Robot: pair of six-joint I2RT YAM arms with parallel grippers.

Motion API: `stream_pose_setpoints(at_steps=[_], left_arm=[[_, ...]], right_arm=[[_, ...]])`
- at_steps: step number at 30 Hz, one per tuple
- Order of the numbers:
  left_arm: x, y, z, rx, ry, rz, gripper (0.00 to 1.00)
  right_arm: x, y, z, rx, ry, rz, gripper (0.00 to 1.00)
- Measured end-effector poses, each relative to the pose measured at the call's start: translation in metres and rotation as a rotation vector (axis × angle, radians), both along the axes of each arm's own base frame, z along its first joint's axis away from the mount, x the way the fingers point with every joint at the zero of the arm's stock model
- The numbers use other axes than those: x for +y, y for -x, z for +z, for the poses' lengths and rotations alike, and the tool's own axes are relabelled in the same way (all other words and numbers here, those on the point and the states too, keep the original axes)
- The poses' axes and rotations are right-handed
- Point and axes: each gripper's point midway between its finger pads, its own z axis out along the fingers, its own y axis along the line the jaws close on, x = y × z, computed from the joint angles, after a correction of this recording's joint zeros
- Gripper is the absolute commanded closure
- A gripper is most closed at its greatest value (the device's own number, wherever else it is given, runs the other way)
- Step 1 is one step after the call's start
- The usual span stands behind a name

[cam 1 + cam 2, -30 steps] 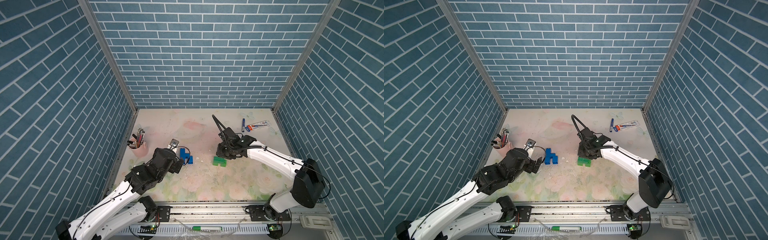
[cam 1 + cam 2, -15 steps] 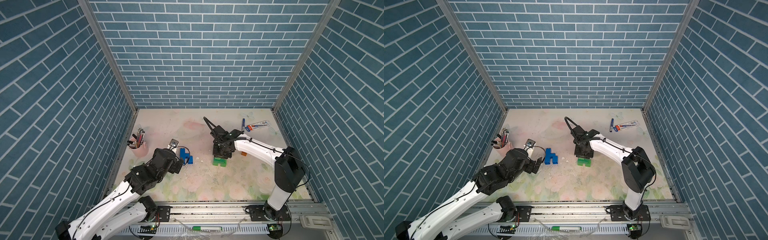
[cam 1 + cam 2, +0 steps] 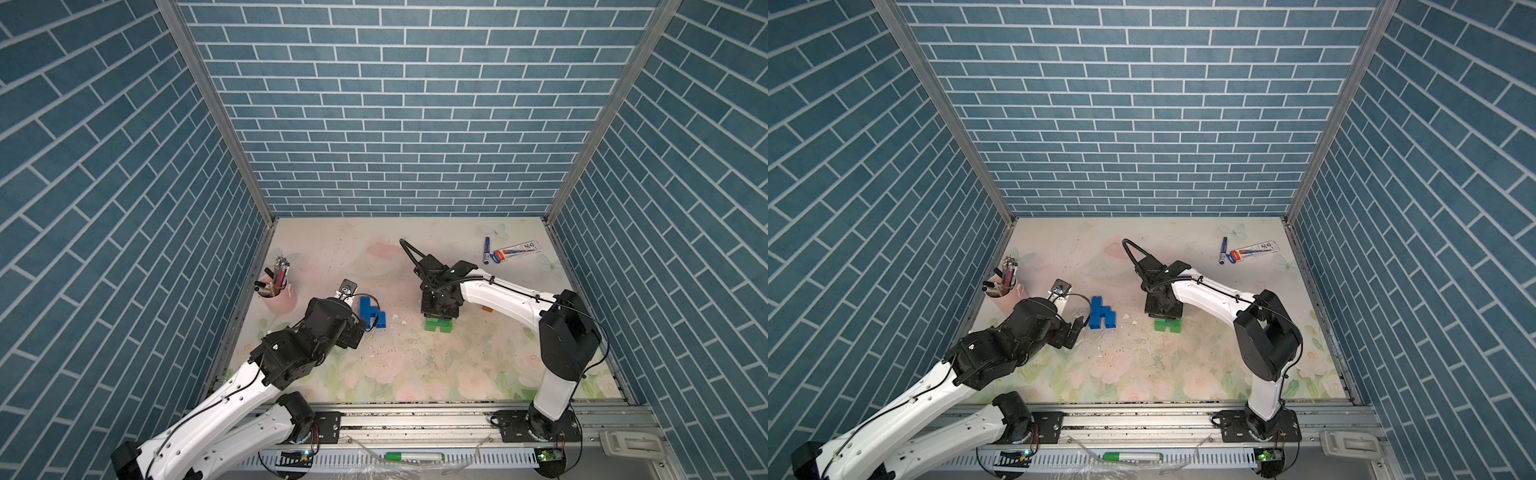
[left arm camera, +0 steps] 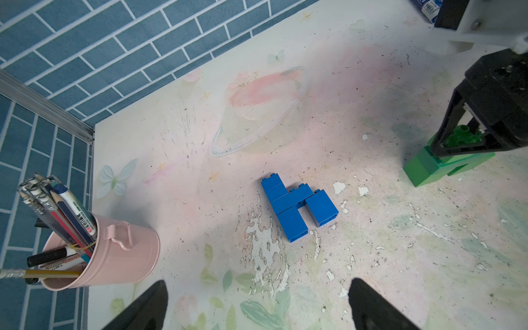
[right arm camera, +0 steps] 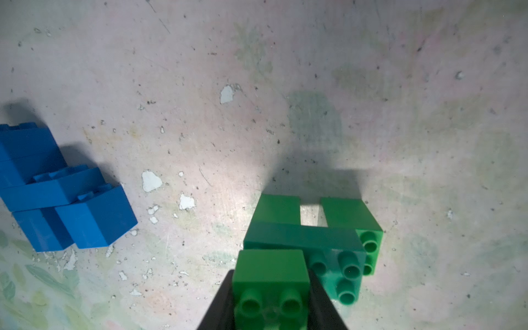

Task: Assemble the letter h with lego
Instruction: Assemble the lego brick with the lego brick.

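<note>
A blue lego h (image 3: 372, 314) (image 4: 297, 208) lies flat on the mat, apart from both grippers. My left gripper (image 4: 257, 283) hovers just short of it, open and empty. To the right stands a green lego arch (image 3: 438, 324) (image 5: 308, 228): two square bricks bridged by a longer one. My right gripper (image 5: 270, 280) points down over one end of the arch, shut on a green square brick (image 5: 270, 274). That brick sits at the end of the long brick; whether it is seated I cannot tell. A small orange brick (image 3: 486, 308) peeks out behind the right arm.
A pink cup of pens (image 3: 278, 295) (image 4: 114, 257) stands by the left wall, close to my left arm. A blue marker (image 3: 486, 249) and a pen pack (image 3: 517, 251) lie at the back right. Brick-pattern walls close in three sides.
My right arm has swung its elbow forward and brought the gripper with the green brick down over the green arch. The left arm and the blue h have not moved.
</note>
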Motion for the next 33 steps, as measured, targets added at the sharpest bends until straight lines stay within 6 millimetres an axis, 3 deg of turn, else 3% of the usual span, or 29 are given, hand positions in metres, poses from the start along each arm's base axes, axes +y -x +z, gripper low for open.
stream_pose_setpoints(at_steps=[33], left_arm=[[-0.0019, 0.0018, -0.0078, 0.034, -0.015, -0.011, 0.01]], right_arm=[[-0.0033, -0.0003, -0.0087, -0.041, 0.123, 0.020, 1.00]])
